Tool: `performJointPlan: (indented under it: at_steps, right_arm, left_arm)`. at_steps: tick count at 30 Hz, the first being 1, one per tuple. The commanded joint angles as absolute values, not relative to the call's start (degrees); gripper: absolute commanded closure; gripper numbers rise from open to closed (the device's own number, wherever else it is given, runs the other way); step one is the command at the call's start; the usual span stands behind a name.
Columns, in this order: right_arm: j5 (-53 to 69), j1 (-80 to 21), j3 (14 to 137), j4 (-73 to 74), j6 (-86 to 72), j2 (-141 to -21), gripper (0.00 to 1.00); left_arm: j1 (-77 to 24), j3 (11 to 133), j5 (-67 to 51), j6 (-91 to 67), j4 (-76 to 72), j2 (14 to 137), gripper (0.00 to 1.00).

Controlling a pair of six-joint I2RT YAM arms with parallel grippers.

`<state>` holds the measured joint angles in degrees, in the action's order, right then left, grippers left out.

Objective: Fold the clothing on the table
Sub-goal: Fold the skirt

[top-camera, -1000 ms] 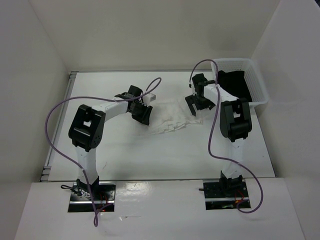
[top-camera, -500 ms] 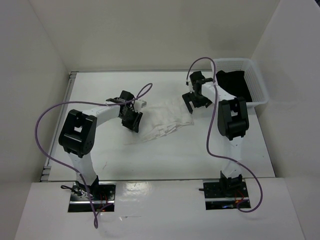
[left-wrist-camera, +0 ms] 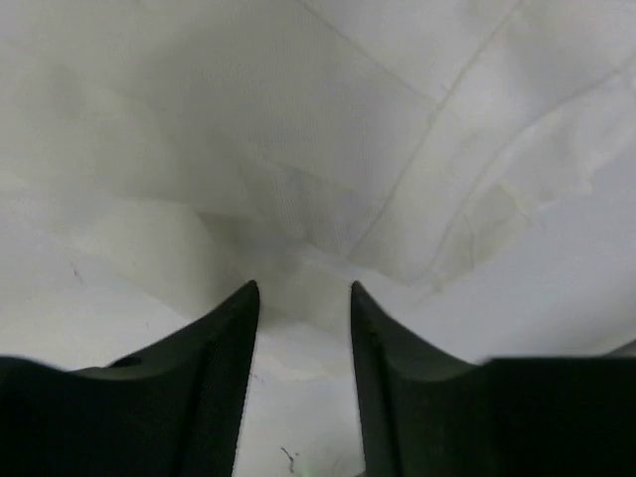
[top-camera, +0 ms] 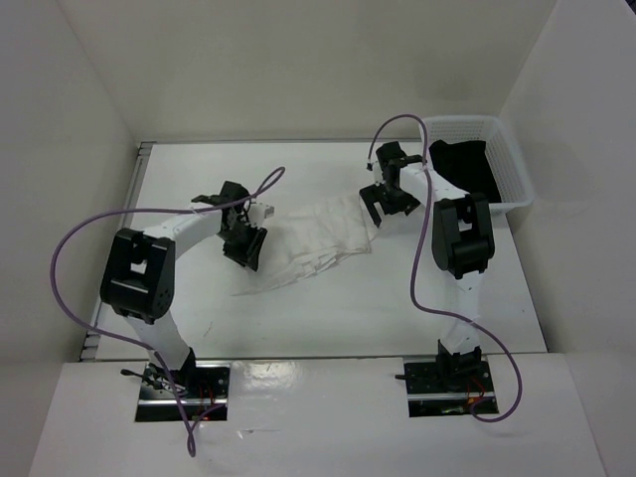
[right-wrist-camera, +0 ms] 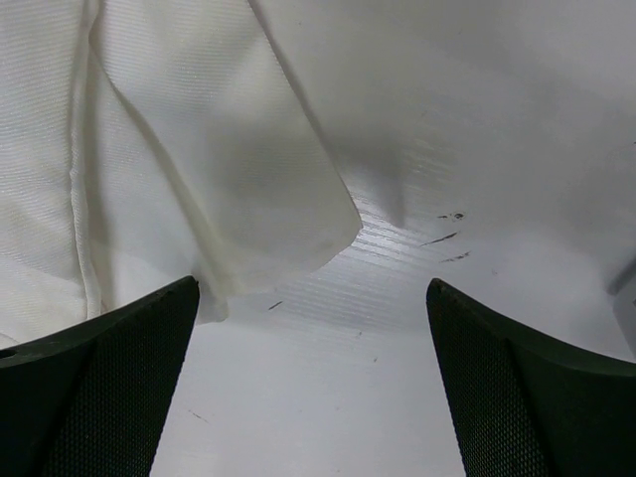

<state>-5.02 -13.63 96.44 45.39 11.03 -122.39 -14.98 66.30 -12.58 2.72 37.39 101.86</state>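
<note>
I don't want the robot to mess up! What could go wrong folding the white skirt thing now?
First, the left gripper sits at just the edge of the clothing, fingers apart; I cannot tell if it pinches, so the fabric might slip out. Second, the right gripper hangs open over a corner, holding nothing, so a one-sided pull could drag the clothing along the table instead of folding it.

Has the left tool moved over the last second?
Yes: the left tool has shifted left and toward the near edge, away from the fixed mesh basket.
</note>
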Motion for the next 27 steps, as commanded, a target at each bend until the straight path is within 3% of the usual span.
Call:
performJointPlan:
  at_steps: [1,3,4,9,21,27]
  right_arm:
    - [-3.52,-14.15,97.65,46.32,11.87,-118.66,0.01]
    - [-3.52,-14.15,97.65,46.32,12.39,-118.13,0.01]
    - [-2.99,-14.15,97.65,46.32,12.39,-118.12,0.01]
    - [-2.99,-14.15,97.65,46.93,12.39,-117.60,0.01]
    - [-4.65,-14.15,95.28,48.08,13.97,-113.39,0.01]
    - [-6.50,-14.15,92.20,48.08,14.50,-110.40,0.01]
  left_arm:
    - [-12.57,66.35,-17.83,5.45,40.17,94.67,0.48]
    - [-11.00,68.10,-22.05,6.33,41.39,91.59,0.32]
    - [-9.07,70.64,-23.80,6.85,42.18,90.97,0.17]
    - [-3.52,73.83,-25.84,9.66,40.79,89.74,0.01]
    - [6.41,79.09,-49.18,23.19,42.62,108.18,0.01]
    - [9.14,82.79,-54.22,26.98,46.49,117.06,0.01]
